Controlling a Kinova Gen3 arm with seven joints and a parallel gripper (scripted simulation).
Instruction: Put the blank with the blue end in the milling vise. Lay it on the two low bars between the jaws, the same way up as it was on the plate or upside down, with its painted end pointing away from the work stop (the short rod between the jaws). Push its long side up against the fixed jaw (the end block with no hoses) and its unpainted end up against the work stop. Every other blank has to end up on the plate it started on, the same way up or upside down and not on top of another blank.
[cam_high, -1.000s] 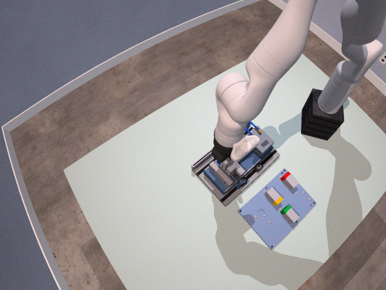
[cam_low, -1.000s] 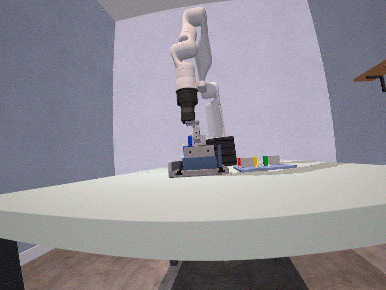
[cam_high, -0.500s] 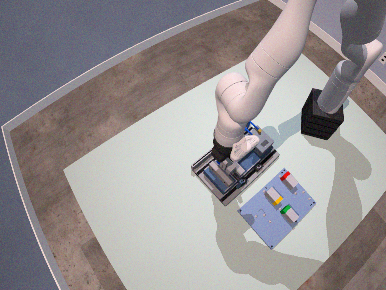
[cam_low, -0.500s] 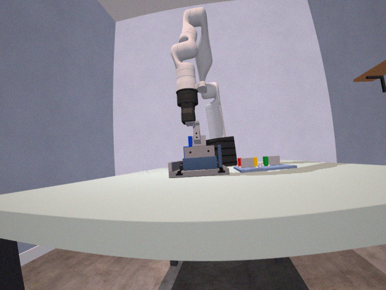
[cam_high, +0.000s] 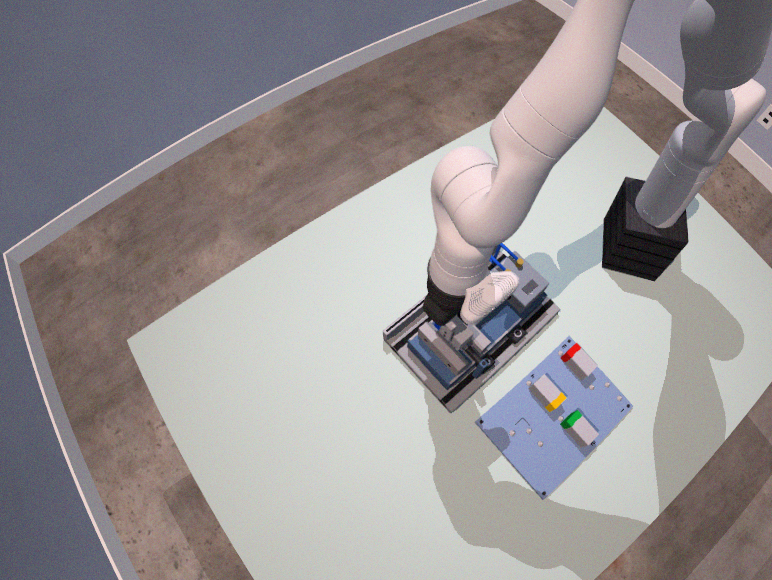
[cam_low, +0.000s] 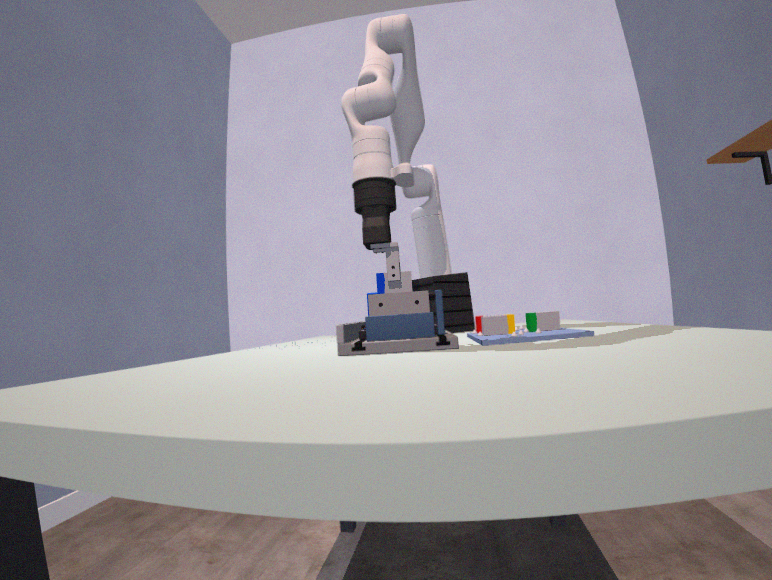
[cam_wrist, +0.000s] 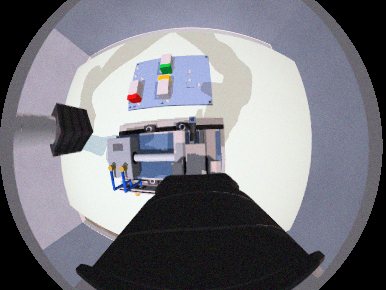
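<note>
Claw (cam_high: 454, 334) (cam_low: 393, 282) (cam_wrist: 195, 162), part-open, gripping blue-ended blank (cam_high: 436, 325) (cam_low: 380, 283). Vise (cam_high: 458, 397) (cam_low: 399, 346) (cam_wrist: 215, 122) beneath; seating, release outstanding. Beyond, plate (cam_high: 542, 473) (cam_low: 530, 338) (cam_wrist: 200, 65): three other blanks.
</note>
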